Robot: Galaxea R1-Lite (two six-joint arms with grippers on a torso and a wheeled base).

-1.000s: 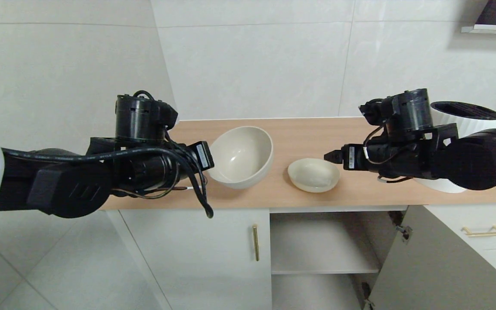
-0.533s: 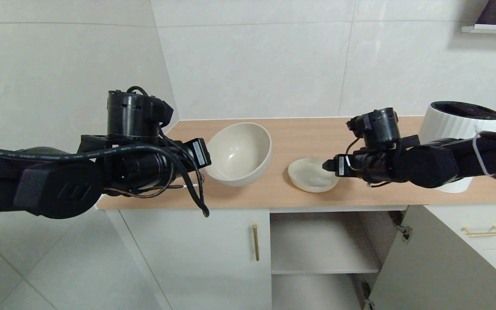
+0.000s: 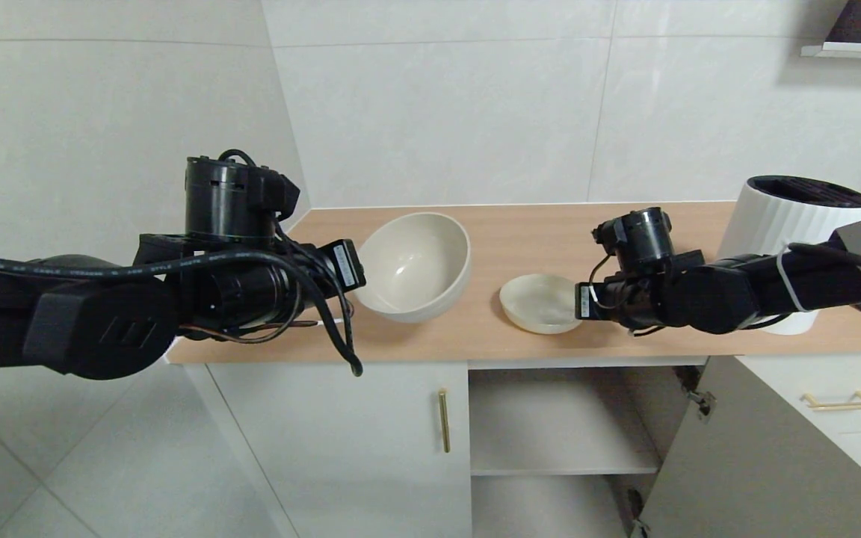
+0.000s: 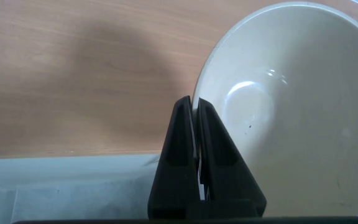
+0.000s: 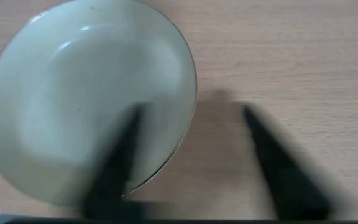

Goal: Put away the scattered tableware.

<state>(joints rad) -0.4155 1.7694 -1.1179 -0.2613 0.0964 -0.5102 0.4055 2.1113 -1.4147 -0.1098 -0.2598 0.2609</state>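
home kitchen: wood countertop [image 3: 520, 239], white tiled wall [image 3: 445, 104], white cabinets [image 3: 341, 433] with brass handles [image 3: 443, 421].

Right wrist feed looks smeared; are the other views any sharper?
Right wrist view: blur smears the open jaws into dark streaks straddling the small dish rim. Left wrist view: sharp, jaws shut on the large bowl rim, small glare inside. Head view: sharp, evenly lit.

Left hand [image 3: 360, 272] on tilted bowl [image 3: 417, 263], right hand [image 3: 578, 302] at small dish [image 3: 537, 302]
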